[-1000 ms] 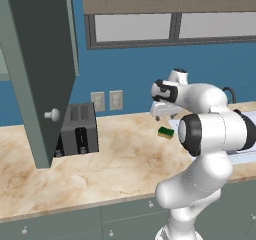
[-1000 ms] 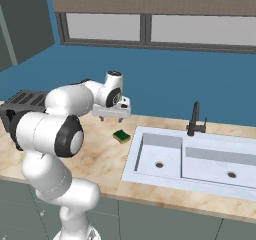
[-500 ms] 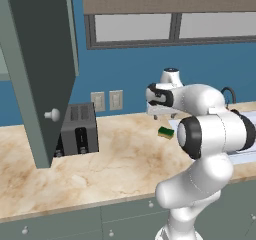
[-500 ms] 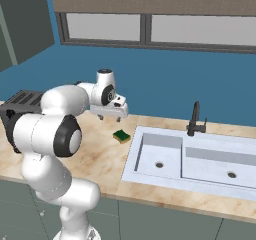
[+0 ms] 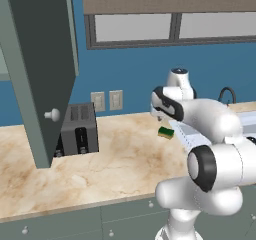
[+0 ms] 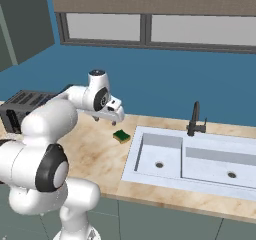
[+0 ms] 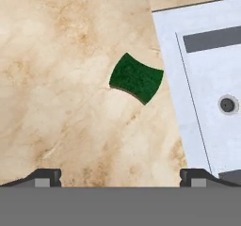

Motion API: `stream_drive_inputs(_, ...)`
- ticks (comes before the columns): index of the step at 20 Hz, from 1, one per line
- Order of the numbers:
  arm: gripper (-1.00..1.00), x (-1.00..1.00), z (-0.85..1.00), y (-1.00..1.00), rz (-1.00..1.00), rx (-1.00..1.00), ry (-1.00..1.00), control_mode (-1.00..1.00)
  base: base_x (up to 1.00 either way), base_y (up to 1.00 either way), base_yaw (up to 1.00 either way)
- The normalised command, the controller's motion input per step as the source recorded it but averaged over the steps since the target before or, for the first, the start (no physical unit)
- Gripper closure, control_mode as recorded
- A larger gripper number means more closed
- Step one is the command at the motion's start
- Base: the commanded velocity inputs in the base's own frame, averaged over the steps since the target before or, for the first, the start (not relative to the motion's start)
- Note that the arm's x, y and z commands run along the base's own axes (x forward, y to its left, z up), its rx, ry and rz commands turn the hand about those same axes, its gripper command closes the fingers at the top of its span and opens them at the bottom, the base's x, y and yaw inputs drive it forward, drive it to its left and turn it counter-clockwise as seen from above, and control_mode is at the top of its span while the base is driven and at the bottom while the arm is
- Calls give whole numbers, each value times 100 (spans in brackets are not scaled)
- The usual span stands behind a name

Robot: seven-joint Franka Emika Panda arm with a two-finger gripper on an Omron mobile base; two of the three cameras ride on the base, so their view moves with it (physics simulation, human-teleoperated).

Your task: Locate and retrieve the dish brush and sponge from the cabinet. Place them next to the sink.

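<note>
Sponge [image 7: 137, 78] down on bench [image 7: 70, 102] beside sink [image 6: 165, 156]; your claw [image 6: 116, 118] above it, jaws apart, empty. Next, likely: lower to sponge and grip it.

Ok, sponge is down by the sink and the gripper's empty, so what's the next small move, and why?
Probably lower the gripper onto the sponge and grasp it. The sponge lies green side up on the counter beside the sink, apart from the open fingers, so they have yet to close on it.
</note>
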Motion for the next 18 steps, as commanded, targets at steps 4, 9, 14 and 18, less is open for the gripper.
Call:
stream_drive_inputs(4,-100,-79,24,12,-15,0,-19,-100,0,0,0)
stream_drive_inputs(9,-100,-78,22,8,-14,0,-20,-100,0,0,0)
stream_drive_inputs(14,-100,-56,43,12,-3,-1,-21,-100,0,0,0)
stream_drive_inputs(18,-100,-57,51,4,1,0,-22,-100,0,0,0)
